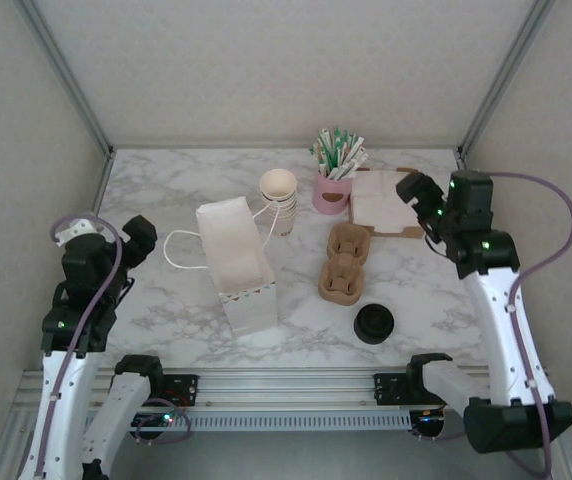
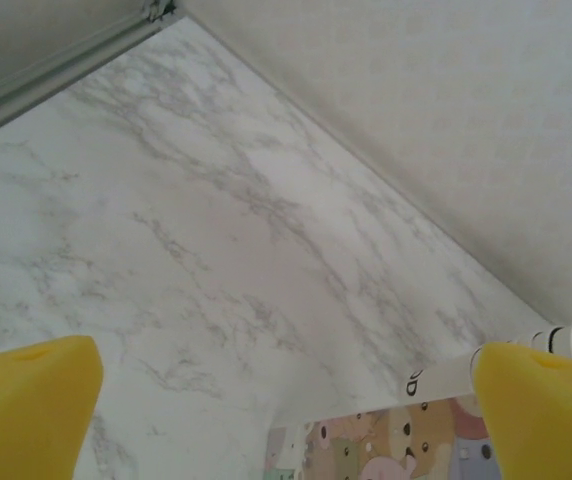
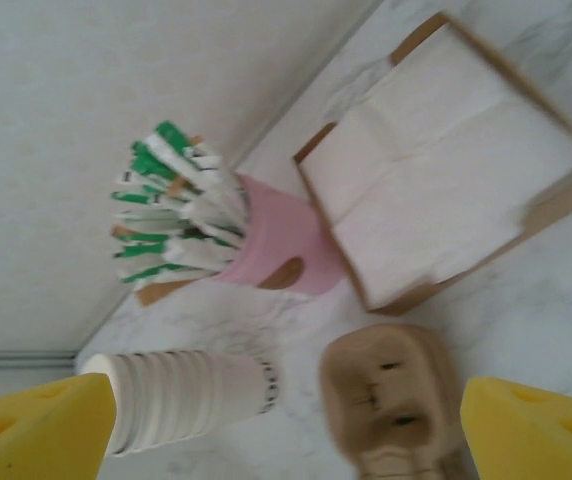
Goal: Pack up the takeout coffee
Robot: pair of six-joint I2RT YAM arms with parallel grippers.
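Both arms hover with jaws spread wide, holding nothing: the left gripper (image 2: 286, 405) near the white paper bag (image 1: 236, 265), the right gripper (image 3: 286, 428) by the napkin tray (image 1: 378, 200).

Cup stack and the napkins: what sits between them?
A pink cup full of wrapped sticks stands between the cup stack and the napkins. This shows in the top view and in the right wrist view.

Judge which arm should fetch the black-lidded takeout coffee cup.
Likely right. The black-lidded takeout coffee cup sits nearer the right pincer; the tall white paper bag stands between it and the left pincer.
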